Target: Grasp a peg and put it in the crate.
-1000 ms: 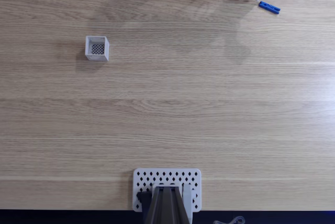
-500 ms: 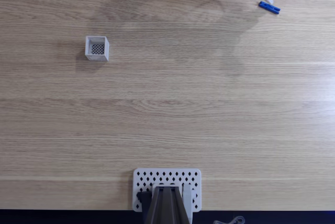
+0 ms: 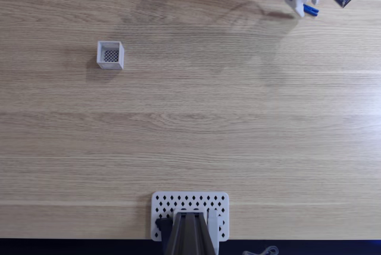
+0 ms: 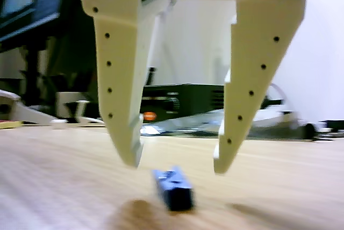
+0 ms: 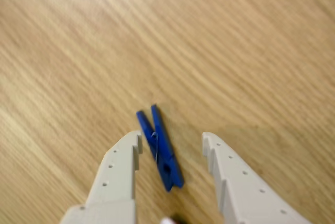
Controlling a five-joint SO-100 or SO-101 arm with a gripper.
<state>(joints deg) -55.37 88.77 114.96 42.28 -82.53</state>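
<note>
The peg (image 5: 159,145) is a small bright blue clothespin-like bar lying flat on the wooden table. In the wrist view my gripper (image 5: 171,141) is open, with one white finger on each side of the peg. The other view shows the fingertips (image 4: 131,157) hovering just above the table, the peg (image 4: 173,188) lying below the gap between them. In the fixed view the gripper (image 3: 302,5) is at the top right and covers part of the peg (image 3: 311,10). The crate (image 3: 111,55), a tiny white open box with a dark mesh bottom, stands far to the left.
A white perforated plate (image 3: 164,204) holding a dark post sits at the bottom middle of the fixed view. Bare wooden tabletop stretches between the crate and the gripper. Blurred clutter lines the background of the other view.
My gripper has shifted right over the peg, which lay fully exposed beside it before. The peg and crate have not moved.
</note>
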